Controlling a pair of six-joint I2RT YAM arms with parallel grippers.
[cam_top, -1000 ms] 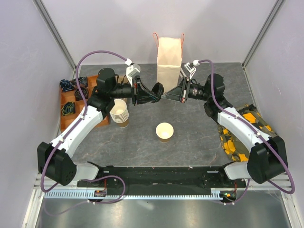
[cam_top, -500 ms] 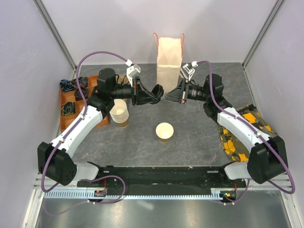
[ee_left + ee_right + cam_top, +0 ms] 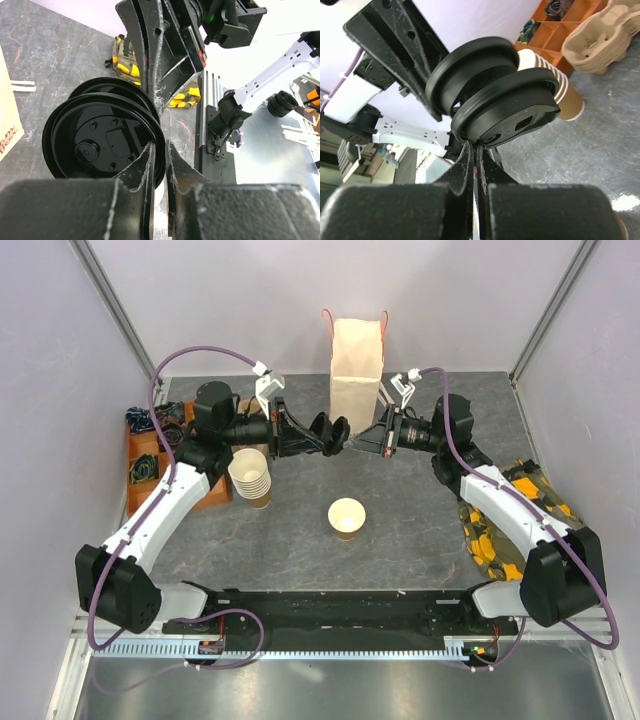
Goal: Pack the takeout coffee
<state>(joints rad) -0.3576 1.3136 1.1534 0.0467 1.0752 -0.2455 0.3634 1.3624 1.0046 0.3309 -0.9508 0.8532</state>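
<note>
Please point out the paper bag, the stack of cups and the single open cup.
paper bag (image 3: 357,380): top view, on its front face.
stack of cups (image 3: 250,469): top view, inside the topmost cup.
single open cup (image 3: 347,513): top view, inside its mouth.

Both arms are angling inward, grippers meeting tip to tip aloft.
The left gripper (image 3: 333,430) is clamping a lid (image 3: 100,137) by its rim; the right gripper (image 3: 357,440) is pinching a second lid (image 3: 507,107), jaws nearly touching.

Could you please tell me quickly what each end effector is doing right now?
Left end effector: closed on a black lid.
Right end effector: closed on the second lid.
</note>
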